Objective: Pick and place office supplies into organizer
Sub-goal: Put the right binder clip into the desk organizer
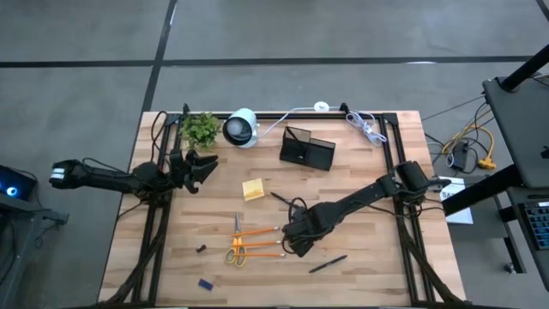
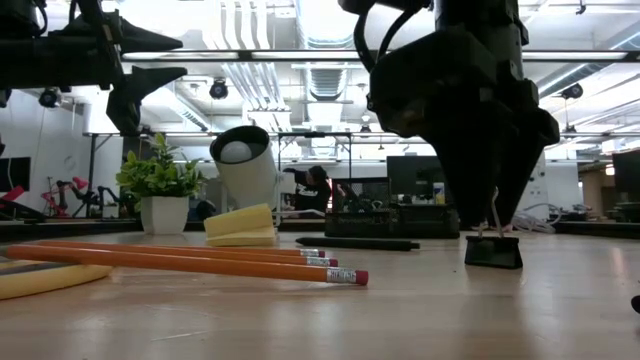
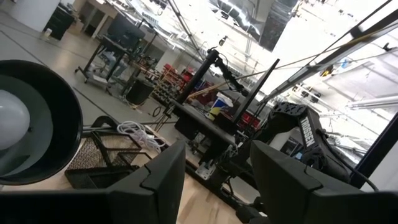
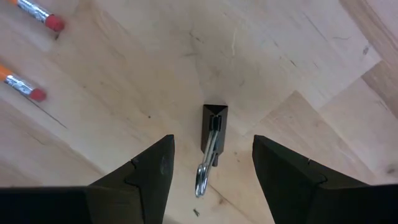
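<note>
A: Item: binder clip (image 4: 214, 127), black, wedge-shaped, wire handles.
B: Location: bare wood table (image 1: 369, 266), just right of the orange pencils' (image 1: 257, 243) eraser ends. Long axis lies parallel to the fingers, handles toward the wrist.
A: Right gripper (image 4: 211, 163)?
B: Above it, fingers spread, not touching.
A: Left gripper (image 1: 204, 166)?
B: Raised near the plant (image 1: 200, 129), fingers apart.

Worktop (image 1: 360, 275): wooden, carrying everything.
Rear: plant (image 1: 200, 129), lamp (image 1: 241, 128), organizer (image 1: 306, 150), cable (image 1: 366, 127).
Middle: pad (image 1: 253, 189), pencils (image 1: 257, 243), scissors (image 1: 237, 244), clip (image 4: 214, 127), pen (image 1: 328, 263).
</note>
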`<move>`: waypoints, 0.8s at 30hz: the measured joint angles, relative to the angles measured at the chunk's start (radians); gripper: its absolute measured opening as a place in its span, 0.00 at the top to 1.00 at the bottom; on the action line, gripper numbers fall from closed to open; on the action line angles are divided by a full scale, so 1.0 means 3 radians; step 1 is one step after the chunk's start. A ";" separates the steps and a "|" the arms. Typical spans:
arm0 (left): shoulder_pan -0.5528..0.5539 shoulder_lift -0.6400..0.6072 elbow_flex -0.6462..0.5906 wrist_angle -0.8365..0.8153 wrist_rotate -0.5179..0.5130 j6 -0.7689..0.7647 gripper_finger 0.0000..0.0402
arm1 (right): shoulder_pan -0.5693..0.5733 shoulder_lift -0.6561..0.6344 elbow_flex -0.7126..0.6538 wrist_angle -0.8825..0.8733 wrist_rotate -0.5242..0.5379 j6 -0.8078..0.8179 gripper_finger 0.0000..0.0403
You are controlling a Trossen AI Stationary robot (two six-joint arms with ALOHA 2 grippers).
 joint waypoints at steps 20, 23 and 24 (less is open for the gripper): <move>0.0001 -0.0001 0.0000 -0.0001 0.0000 0.0001 0.59 | -0.0001 0.0001 -0.0013 0.0002 -0.0017 -0.0023 0.77; 0.0000 0.0001 0.0000 -0.0001 0.0000 0.0000 0.59 | -0.0001 0.0001 -0.0013 0.0003 -0.0015 -0.0026 0.83; 0.0001 0.0001 0.0000 -0.0001 0.0000 0.0000 0.59 | -0.0001 0.0001 -0.0013 0.0003 -0.0016 -0.0035 0.85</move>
